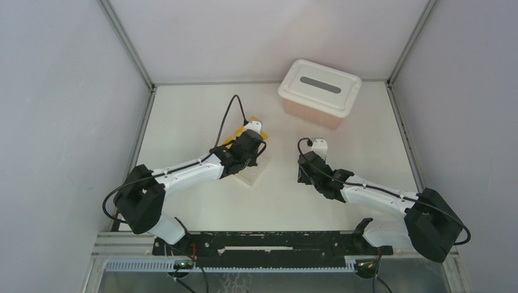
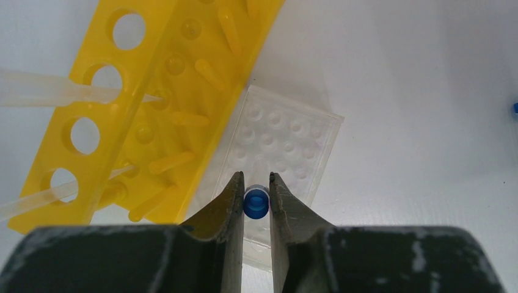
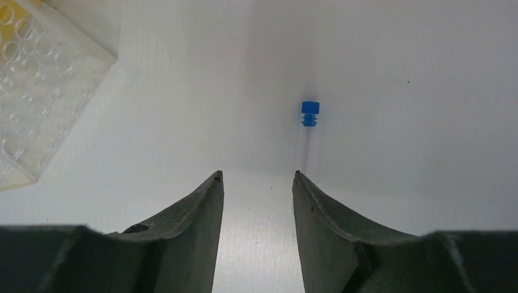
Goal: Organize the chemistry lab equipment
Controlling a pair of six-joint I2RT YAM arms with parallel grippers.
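Note:
My left gripper (image 2: 254, 183) is shut on a tiny blue-capped tube (image 2: 256, 203) and holds it just over the small clear grid rack (image 2: 278, 137). The yellow tube rack (image 2: 146, 104) lies beside it on the left, with two thin clear droppers (image 2: 55, 91) through its holes. From above, the left gripper (image 1: 253, 152) hides most of both racks; the grid rack (image 1: 251, 176) shows below it. My right gripper (image 3: 258, 177) is open and empty above the table. Another blue-capped tube (image 3: 309, 122) lies on the table just beyond its right finger. The squeeze bottle is out of view.
A large pink tub (image 1: 308, 113) with a white lid (image 1: 320, 85) with a grey slot stands at the back right. The grid rack's corner (image 3: 36, 91) shows at the left of the right wrist view. Grey walls enclose the table on three sides.

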